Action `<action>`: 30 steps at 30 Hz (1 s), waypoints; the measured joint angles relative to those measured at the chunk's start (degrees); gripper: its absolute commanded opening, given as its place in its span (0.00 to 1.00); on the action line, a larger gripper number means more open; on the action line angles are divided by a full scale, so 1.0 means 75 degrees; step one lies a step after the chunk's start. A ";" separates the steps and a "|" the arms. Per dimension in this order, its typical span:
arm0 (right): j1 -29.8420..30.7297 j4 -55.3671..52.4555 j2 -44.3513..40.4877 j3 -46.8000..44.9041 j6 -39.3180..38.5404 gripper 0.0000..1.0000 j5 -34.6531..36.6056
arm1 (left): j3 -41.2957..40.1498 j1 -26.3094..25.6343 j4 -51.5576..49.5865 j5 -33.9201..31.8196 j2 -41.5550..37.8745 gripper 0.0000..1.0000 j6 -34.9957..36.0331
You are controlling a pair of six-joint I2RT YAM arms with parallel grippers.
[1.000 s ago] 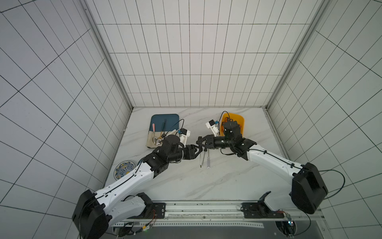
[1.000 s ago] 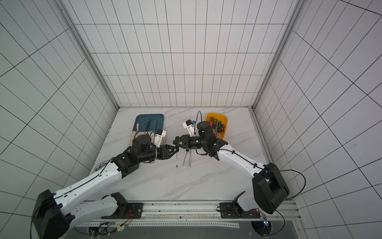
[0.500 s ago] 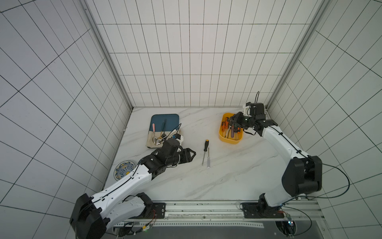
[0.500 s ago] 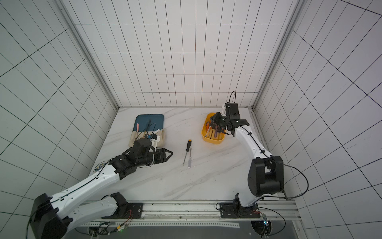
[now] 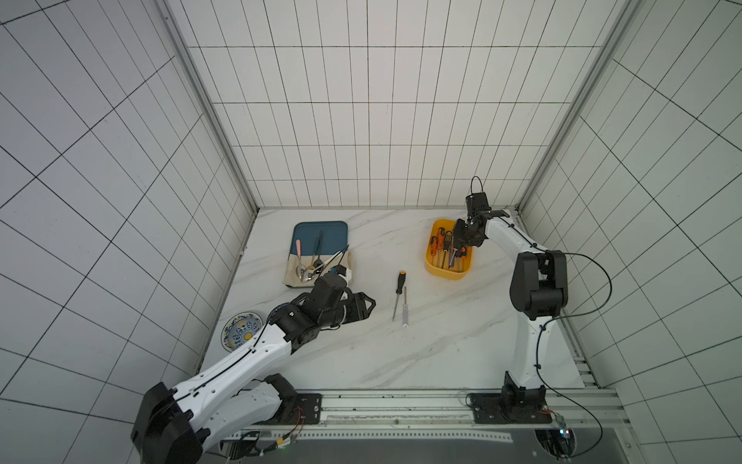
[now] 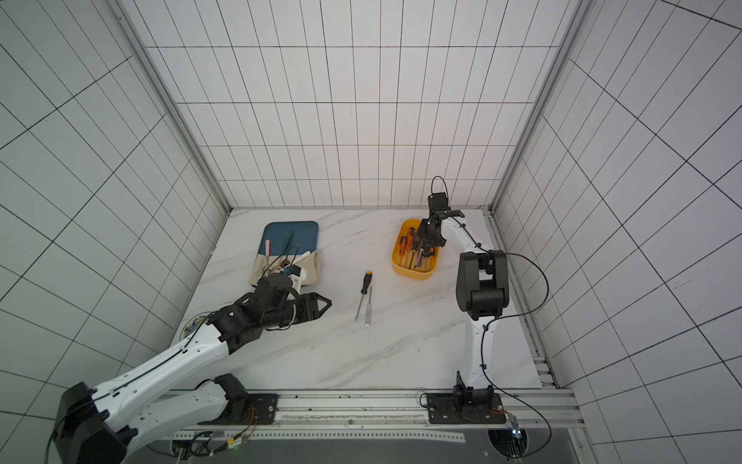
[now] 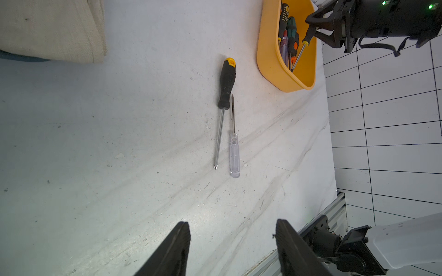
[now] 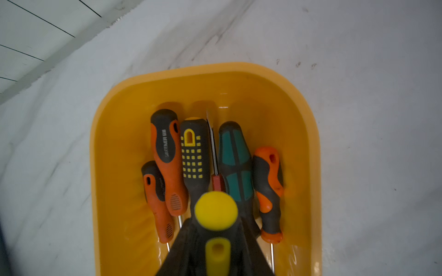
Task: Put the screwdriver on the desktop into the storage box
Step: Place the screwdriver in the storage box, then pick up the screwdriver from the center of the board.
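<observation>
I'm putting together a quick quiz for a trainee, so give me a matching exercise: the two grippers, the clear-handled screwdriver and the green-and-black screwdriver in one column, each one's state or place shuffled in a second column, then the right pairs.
Things
1. left gripper
2. right gripper
3. clear-handled screwdriver
4. green-and-black screwdriver

States or places
A. lying in the storage box
B. open, holding nothing
C. lying on the desktop
D. shut on the yellow-capped screwdriver

Pairs: 1-B, 2-D, 3-C, 4-A
</observation>
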 measured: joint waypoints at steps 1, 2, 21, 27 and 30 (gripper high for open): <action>0.0000 -0.0052 0.0073 0.0023 -0.0029 0.21 0.0012 | 0.0000 0.0000 -0.0003 0.0000 0.0015 0.61 0.0000; 0.0000 -0.0134 0.0163 0.0076 -0.0067 0.22 0.0026 | 0.0000 0.0000 -0.0003 0.0000 0.0047 0.61 0.0000; 0.0003 -0.0848 0.0146 0.0726 -0.0335 0.39 0.0134 | 0.0041 -0.0003 -0.0105 -0.0096 0.0539 0.64 -0.0032; 0.0067 -0.0271 -0.2311 -0.1195 -0.0038 0.39 -0.0044 | 0.0495 -0.0163 -0.0160 -0.0297 0.1288 0.66 -0.0009; 0.0195 0.0160 -0.3643 -0.2209 0.0146 0.39 -0.0064 | 0.0979 -0.0344 -0.0149 -0.0431 0.1923 0.62 0.0047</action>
